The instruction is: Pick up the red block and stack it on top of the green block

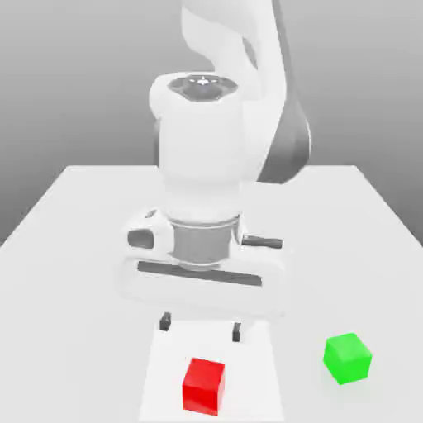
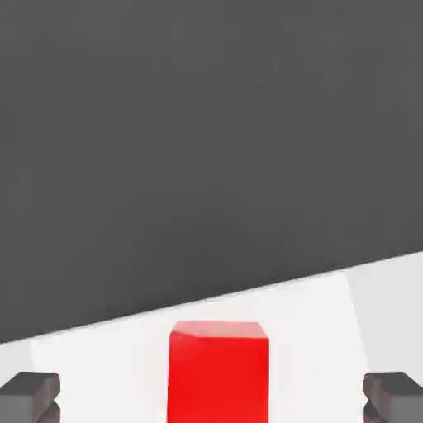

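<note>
From my seat, going across the exterior view from its left: the white table [image 1: 66,215] is bare on that side, then the arm [image 1: 206,149] fills the middle, wrist pointing down. Under it the gripper [image 1: 201,325] hangs released, fingers spread wide w/ nothing between them; in the hand view the two dark fingertips [image 2: 29,395] sit at opposite edges.

Next, the red block [image 1: 204,386] rests flat on the table, nearer the camera than the fingers and below them, roughly centred btw the two. In the hand view the red block [image 2: 218,370] sits midway in the gap, so sideways alignment looks good (I judge the remaining offset is mostly forward and down). It's a cube, so no long axis to worry about; its faces look approx square to the finger line.

Farthest toward the exterior view's right, the green block [image 1: 348,358] stands on the table, well apart from the red one and untouched.

My read: approach phase, grasp not yet made. The coming move needs a small shift toward the red block, then descent.
</note>
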`<state>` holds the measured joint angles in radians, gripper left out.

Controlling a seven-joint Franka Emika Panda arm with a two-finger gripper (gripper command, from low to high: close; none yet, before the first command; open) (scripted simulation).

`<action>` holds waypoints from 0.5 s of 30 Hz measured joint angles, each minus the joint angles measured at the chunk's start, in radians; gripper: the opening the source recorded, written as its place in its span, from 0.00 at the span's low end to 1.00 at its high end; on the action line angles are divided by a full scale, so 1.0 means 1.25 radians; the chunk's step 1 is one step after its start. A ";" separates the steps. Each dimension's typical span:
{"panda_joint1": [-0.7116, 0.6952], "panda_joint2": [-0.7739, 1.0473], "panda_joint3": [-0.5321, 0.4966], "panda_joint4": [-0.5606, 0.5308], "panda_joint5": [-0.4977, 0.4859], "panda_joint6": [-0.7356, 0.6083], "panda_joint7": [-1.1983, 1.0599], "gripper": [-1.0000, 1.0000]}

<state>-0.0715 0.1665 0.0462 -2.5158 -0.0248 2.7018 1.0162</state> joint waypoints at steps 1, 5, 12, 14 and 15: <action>0.000 0.029 -0.001 0.001 -0.001 0.020 0.003 0.50; 0.007 0.144 -0.009 0.015 -0.012 0.114 0.013 0.00; 0.006 0.151 -0.009 0.016 -0.014 0.120 0.015 0.00; 0.003 0.109 -0.005 0.009 -0.009 0.084 0.011 0.00; 0.001 0.083 -0.002 0.005 -0.005 0.062 0.008 0.00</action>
<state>-0.0703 0.2700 0.0432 -2.5091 -0.0315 2.7794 1.0268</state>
